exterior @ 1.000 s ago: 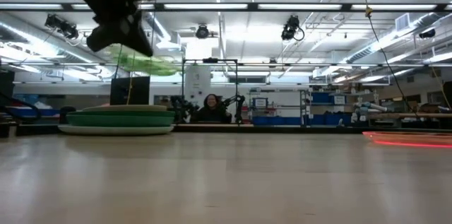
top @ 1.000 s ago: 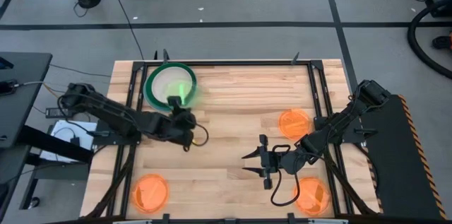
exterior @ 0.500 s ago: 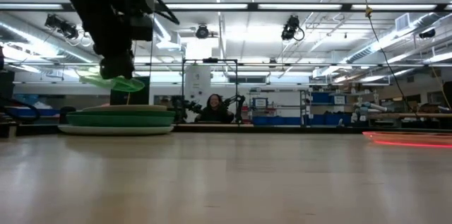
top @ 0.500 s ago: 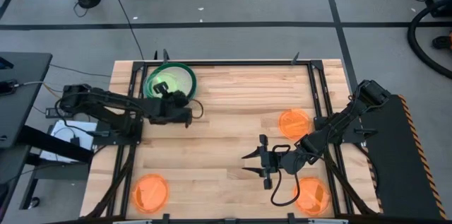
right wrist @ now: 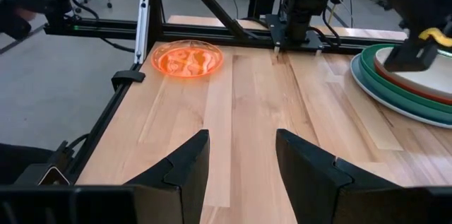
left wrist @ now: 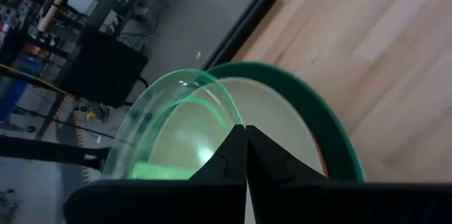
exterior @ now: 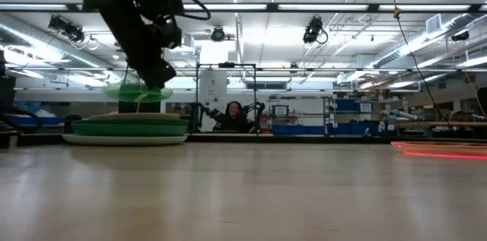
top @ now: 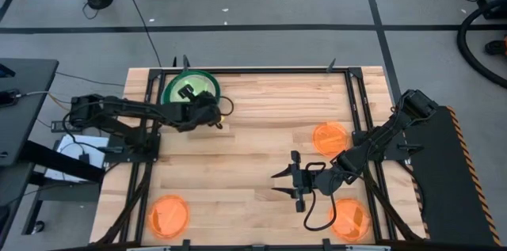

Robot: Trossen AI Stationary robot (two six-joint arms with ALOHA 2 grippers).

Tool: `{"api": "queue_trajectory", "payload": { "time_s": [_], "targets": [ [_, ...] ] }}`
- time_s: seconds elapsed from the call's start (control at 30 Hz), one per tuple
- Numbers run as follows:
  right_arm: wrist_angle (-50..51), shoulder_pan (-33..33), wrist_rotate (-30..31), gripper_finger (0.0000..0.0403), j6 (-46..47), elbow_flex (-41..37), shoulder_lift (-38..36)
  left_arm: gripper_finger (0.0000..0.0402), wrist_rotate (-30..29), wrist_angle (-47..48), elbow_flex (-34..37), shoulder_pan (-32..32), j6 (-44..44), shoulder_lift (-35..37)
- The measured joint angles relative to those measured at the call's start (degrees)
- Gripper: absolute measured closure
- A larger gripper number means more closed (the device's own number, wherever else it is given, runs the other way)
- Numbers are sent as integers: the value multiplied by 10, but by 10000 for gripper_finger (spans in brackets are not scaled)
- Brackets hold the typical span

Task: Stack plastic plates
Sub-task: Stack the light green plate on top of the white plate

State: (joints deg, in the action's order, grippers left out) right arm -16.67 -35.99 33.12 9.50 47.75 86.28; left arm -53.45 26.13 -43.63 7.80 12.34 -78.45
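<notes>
— Across the wooden worktop [top: 253,124], what is lying where, biggest first?

— At the far left corner a stack of large plates [top: 190,90] is sitting, a dark-green rim showing from above; in the low view the stack [exterior: 125,128] is showing a cream disc on top, green below and a pale one at the base. Three small orange plates are lying well apart: one at the near left corner [top: 169,215], one near the right edge [top: 329,137], one at the near right corner [top: 349,219].

— And the arms?

— The left hand [top: 207,114] is gripping a small translucent neon-green plate [exterior: 138,93] by its rim, fingers [left wrist: 233,155] pinched together on it. It is hanging just above the stack, not touching it, roughly level in the low view.

— The right one?

— The right hand [top: 283,182] is waiting over bare wood between the two right-side orange plates, its fingers [right wrist: 185,160] spread apart and holding nothing.
</notes>
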Motion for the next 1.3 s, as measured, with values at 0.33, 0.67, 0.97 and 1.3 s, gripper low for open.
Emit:
{"api": "queue_trajectory", "payload": {
  "time_s": [0.33,0.67,0.97,1.3],
  "targets": [
    [-5,0,-1,229,0,0,0,398,28,-133,76,44,4,-16],
    [-5,0,-2,229,0,0,0,398,47,-221,136,69,3,-16],
    [-5,0,-2,229,-1,0,0,389,48,-238,138,68,5,-16],
    [-4,0,-2,229,-1,0,0,330,58,-261,137,69,20,-16]
  ]
}}
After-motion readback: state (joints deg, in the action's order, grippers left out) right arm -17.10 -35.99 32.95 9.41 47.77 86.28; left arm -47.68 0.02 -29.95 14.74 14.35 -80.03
